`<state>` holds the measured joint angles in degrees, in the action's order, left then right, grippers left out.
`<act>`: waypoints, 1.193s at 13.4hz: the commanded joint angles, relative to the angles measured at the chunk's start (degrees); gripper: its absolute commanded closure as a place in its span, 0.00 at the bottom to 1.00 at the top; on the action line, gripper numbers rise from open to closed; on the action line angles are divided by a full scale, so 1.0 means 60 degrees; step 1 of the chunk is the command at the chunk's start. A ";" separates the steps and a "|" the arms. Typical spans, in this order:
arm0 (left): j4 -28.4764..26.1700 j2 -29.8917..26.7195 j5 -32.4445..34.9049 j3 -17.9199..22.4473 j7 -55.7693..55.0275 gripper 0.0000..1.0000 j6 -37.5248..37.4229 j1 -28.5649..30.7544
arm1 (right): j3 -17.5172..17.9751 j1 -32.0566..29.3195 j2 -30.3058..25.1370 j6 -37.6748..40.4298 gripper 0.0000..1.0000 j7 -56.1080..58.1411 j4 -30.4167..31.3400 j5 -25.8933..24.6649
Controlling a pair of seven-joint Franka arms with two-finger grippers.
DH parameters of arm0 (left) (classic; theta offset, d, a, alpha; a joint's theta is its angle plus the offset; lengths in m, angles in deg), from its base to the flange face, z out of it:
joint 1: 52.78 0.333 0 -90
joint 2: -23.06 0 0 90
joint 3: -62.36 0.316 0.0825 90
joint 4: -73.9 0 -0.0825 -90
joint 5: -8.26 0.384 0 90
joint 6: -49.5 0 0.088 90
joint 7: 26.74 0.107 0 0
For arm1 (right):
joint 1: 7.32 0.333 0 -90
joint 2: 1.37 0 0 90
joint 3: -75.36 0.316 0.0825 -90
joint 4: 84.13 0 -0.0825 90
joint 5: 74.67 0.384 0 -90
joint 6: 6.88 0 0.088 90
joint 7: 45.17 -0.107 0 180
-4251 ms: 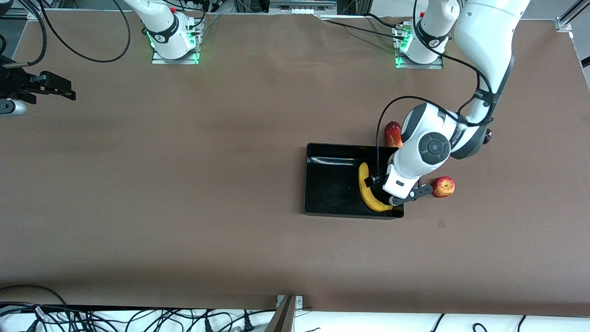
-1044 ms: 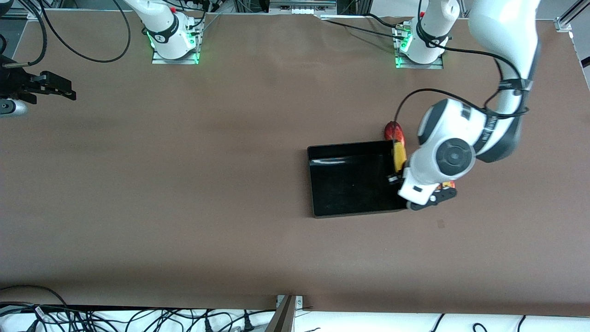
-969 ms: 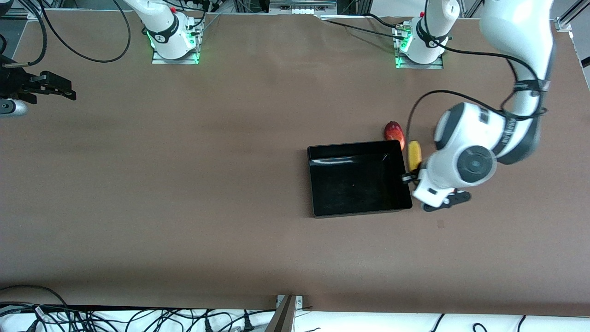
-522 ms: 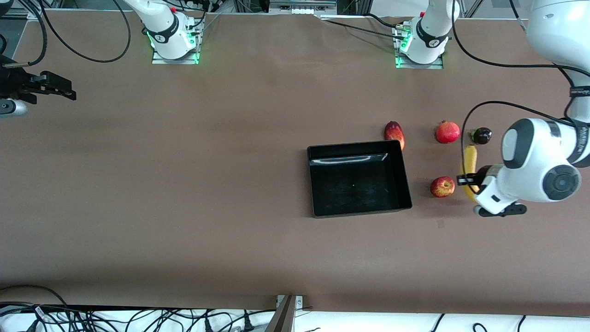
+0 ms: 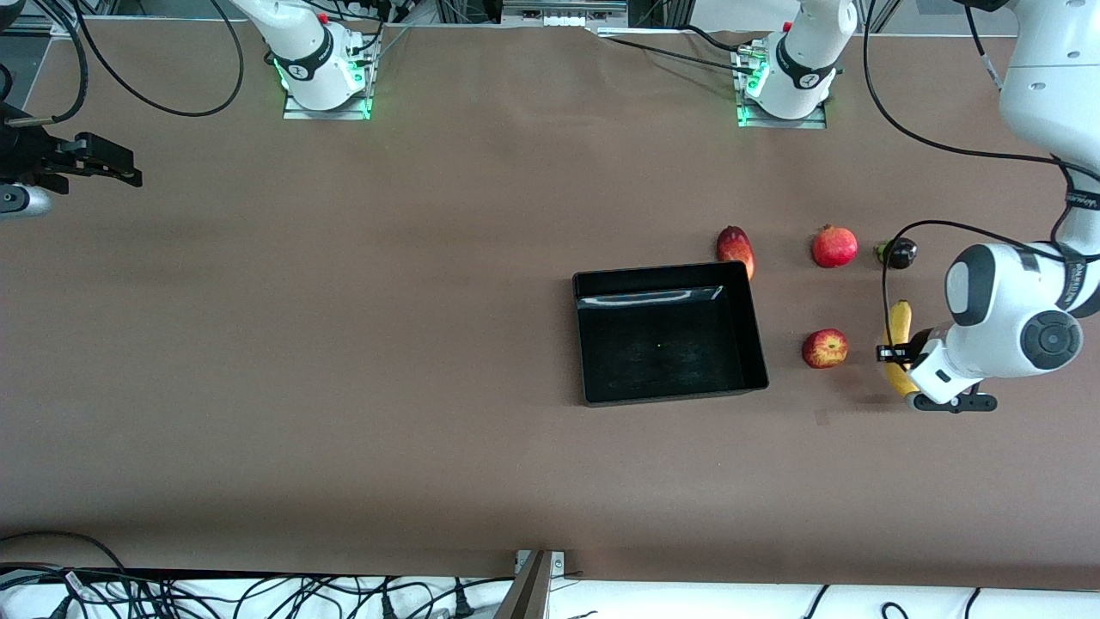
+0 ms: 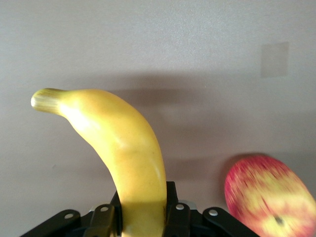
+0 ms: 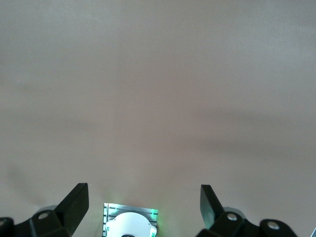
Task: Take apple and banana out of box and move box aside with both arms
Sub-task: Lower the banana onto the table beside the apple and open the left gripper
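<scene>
The left end effector (image 5: pixel 904 365) is largely hidden by its wrist housing; it is clamped on the banana (image 5: pixel 898 335), over the bench (image 5: pixel 344 344) beside the apple (image 5: pixel 825 348). The black box (image 5: pixel 593 344) sits empty, toward the right arm's end from the apple. The right end effector (image 7: pixel 143 202) waits, fingers spread, holding nothing. No legible markings.

From the front, the left arm's wrist covers the lower part of the banana (image 5: pixel 899 322) and the left gripper (image 5: pixel 900 361) around it. The left wrist picture cuts off the banana's gripped end and blurs the apple (image 6: pixel 269 195). The dark fruit (image 5: pixel 899 254) is too small to identify.
</scene>
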<state>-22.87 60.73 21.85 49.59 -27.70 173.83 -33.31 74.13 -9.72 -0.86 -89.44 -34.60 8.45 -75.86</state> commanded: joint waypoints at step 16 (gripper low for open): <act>-0.0468 -0.2173 0.0362 -0.0303 -0.0733 0.00 -0.1734 -0.0518 | 0.0059 -0.0098 0.0048 0.0152 0.00 -0.0061 -0.0151 0.0168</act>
<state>-24.04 55.06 27.43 47.10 -31.77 168.73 -33.77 74.14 -9.72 -0.86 -89.43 -34.60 8.45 -75.85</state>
